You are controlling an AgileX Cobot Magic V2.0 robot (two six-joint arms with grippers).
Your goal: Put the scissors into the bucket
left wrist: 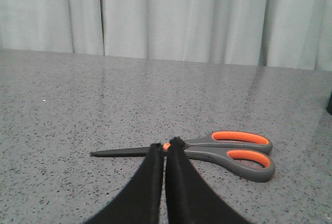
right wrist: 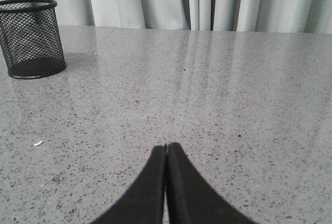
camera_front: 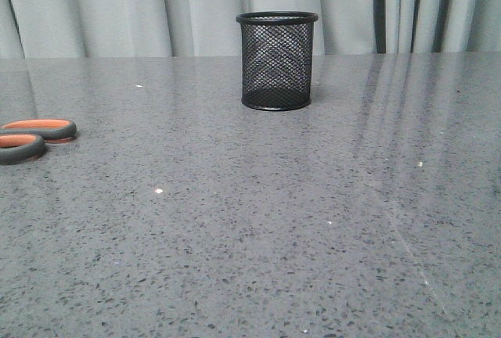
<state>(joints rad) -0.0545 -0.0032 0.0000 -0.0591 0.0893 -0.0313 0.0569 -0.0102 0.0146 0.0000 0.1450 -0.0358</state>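
Observation:
The scissors [left wrist: 218, 149] lie flat on the grey table, dark blades pointing away from the grey, orange-lined handle loops. In the front view only their handles [camera_front: 35, 138] show at the left edge. My left gripper [left wrist: 165, 146] is shut and empty, its tips in front of the scissors' orange pivot, short of them. The bucket [camera_front: 276, 60], a black wire-mesh cup, stands upright at the back middle of the table; it also shows in the right wrist view [right wrist: 32, 38]. My right gripper [right wrist: 166, 146] is shut and empty over bare table, far from the bucket.
The grey speckled table [camera_front: 250, 228] runs back to pale curtains [camera_front: 117, 1]. A small white crumb [right wrist: 37, 143] lies on the table between the right gripper and the bucket. Neither arm shows in the front view.

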